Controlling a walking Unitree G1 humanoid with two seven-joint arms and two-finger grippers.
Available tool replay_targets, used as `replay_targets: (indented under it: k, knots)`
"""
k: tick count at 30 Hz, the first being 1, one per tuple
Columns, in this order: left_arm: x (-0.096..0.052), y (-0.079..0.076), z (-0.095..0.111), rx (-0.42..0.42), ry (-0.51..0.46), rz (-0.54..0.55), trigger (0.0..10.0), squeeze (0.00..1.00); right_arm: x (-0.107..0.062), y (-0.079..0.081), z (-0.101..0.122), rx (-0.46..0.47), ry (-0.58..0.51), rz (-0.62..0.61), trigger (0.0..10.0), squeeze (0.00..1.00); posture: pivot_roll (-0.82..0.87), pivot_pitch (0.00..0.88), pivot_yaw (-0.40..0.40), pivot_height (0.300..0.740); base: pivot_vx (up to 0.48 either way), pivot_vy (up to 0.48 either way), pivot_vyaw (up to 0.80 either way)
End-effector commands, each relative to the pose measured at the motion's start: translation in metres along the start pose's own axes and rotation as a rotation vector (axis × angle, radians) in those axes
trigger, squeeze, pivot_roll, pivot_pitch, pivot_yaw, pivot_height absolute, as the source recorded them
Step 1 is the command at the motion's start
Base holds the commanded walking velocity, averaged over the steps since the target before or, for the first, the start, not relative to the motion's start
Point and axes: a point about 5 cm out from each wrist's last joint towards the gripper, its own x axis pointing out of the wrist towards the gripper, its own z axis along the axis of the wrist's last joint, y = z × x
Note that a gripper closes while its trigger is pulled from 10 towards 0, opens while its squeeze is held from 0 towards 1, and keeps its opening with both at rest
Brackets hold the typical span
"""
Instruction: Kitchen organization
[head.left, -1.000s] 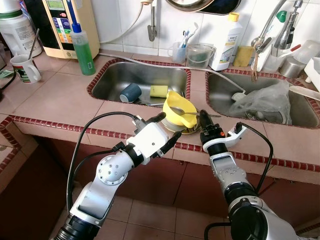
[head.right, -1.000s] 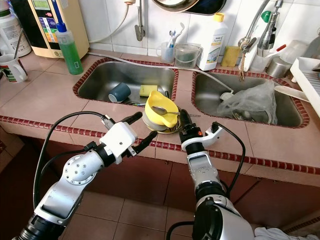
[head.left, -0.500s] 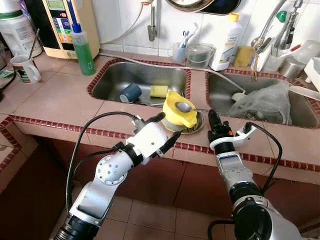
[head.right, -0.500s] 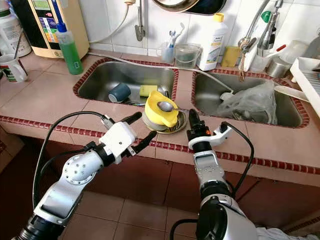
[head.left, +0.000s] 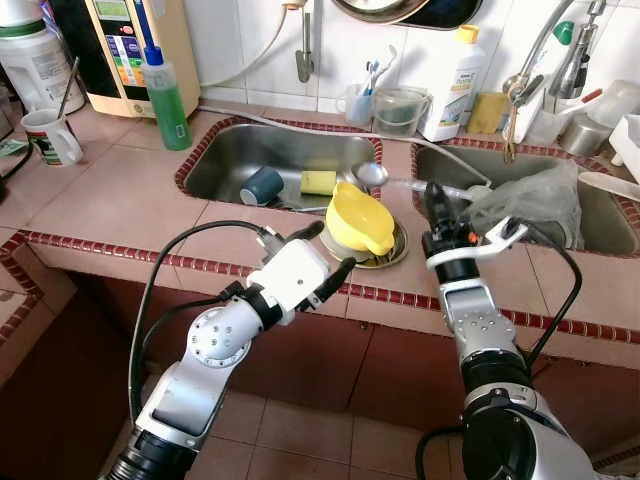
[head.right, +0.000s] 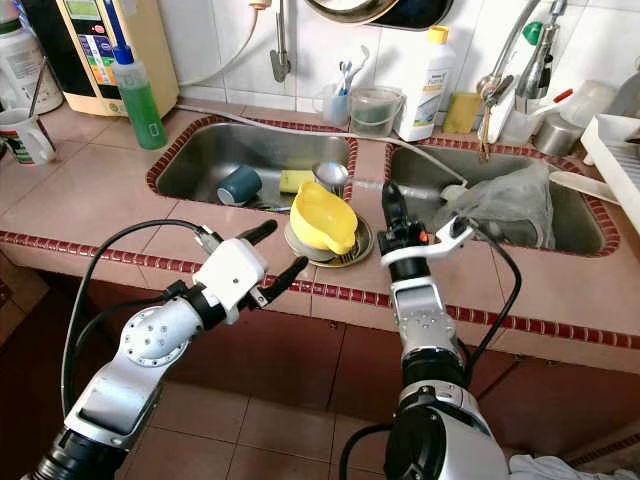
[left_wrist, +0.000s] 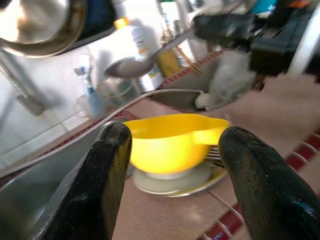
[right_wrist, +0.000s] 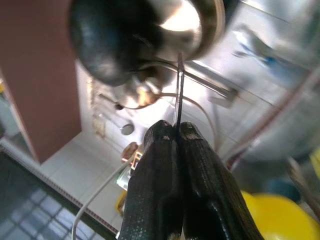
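Spoon (head.left: 372, 173) pinched by its handle in the closed jaws of the right gripper (head.left: 432, 200), bowl end held up over the strip between the two sinks, just beyond the yellow bowl (head.left: 360, 219). Left gripper (head.left: 325, 252) parked with jaws wide apart and empty, near side of the bowl on the desk (head.left: 120, 200). Best carried level, clear of the bowl's rim, toward the right sink (head.left: 520, 215); jaws kept tight, since the thin handle could swivel.
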Motion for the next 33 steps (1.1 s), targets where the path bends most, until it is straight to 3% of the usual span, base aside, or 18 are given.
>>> replay_targets:
  k: [1, 3, 5, 13, 14, 19, 33]
  knots:
    - [0.002, 0.011, 0.000, -0.027, 0.005, 0.047, 10.0, 0.00, 0.007, 0.012, 0.005, -0.113, 0.015, 0.026, 10.0, 0.00, 0.12, 0.000, -0.032, 0.740, 0.000, 0.000, 0.00]
    - [0.002, 0.020, 0.000, -0.047, 0.007, 0.088, 10.0, 0.00, 0.012, 0.022, 0.009, -0.224, 0.014, 0.040, 10.0, 0.00, 0.12, 0.000, -0.034, 0.740, 0.000, 0.000, 0.00]
    - [0.003, 0.042, 0.002, -0.117, -0.001, 0.167, 10.0, 0.00, 0.022, 0.042, 0.019, -0.435, -0.016, 0.069, 10.0, 0.00, 0.12, 0.000, -0.034, 0.740, 0.000, 0.000, 0.00]
    - [0.000, 0.091, 0.010, -0.258, -0.045, 0.368, 10.0, 0.00, 0.030, 0.065, 0.034, -0.776, -0.062, 0.065, 10.0, 0.00, 0.12, 0.000, -0.045, 0.740, 0.000, 0.000, 0.00]
    - [-0.004, 0.103, 0.009, -0.264, -0.049, 0.411, 10.0, 0.00, 0.029, 0.070, 0.035, -0.900, -0.058, 0.066, 10.0, 0.00, 0.12, 0.000, -0.045, 0.740, 0.000, 0.000, 0.00]
    - [-0.016, 0.118, 0.003, -0.289, -0.038, 0.461, 10.0, 0.00, 0.020, 0.074, 0.036, -1.085, -0.084, 0.021, 10.0, 0.00, 0.12, 0.000, -0.050, 0.740, 0.000, 0.000, 0.00]
    - [-0.016, 0.118, 0.003, -0.289, -0.038, 0.461, 10.0, 0.00, 0.020, 0.074, 0.036, -1.085, -0.084, 0.021, 10.0, 0.00, 0.12, 0.000, -0.050, 0.740, 0.000, 0.000, 0.00]
